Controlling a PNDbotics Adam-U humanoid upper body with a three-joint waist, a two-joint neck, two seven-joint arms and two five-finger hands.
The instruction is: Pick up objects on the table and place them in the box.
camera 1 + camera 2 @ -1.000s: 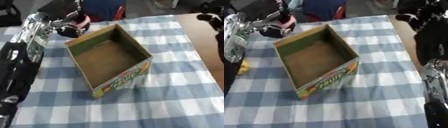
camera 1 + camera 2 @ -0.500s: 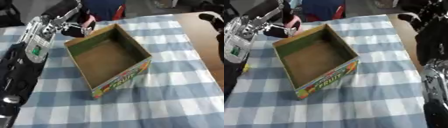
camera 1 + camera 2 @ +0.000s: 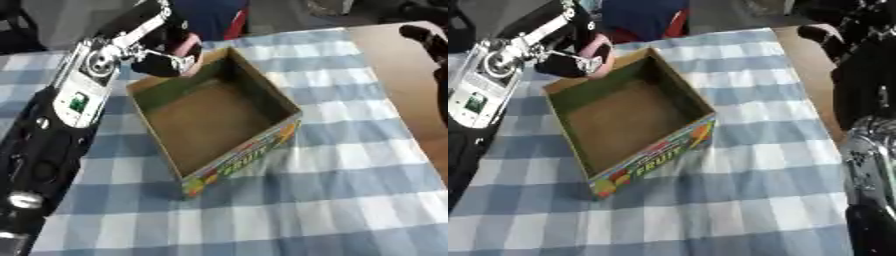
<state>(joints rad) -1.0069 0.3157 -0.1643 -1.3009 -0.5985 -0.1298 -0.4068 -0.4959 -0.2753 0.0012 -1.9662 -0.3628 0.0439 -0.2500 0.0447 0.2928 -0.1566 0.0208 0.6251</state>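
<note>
Right eye view: left hand (image 3: 570, 60) at the far left corner of the box (image 3: 677, 98), curled around a pink object (image 3: 598, 54).

Fingers wrap the pink object, held just above the box's far rim. The open cardboard box, printed with fruit on its near side, sits on the blue checked tablecloth (image 3: 745, 190). Right of the box, the right hand (image 3: 426, 37) shows only dark parts; I cannot tell its fingers.
</note>
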